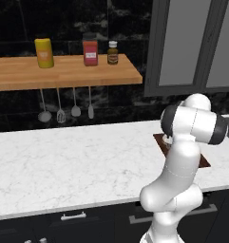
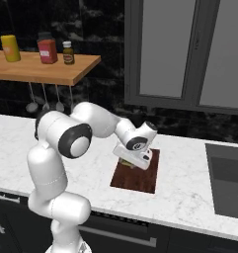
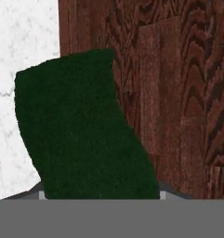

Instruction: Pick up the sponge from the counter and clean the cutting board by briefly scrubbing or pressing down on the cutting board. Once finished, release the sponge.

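Sponge [image 3: 83, 128] clamped in claw [image 3: 100, 195], long axis along cutting board [image 3: 178, 93] edge.

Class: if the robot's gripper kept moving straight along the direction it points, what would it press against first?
Most likely the cutting board: the gripper points down at it, with the sponge between its jaws reaching the wood first. The remaining gap is unclear.
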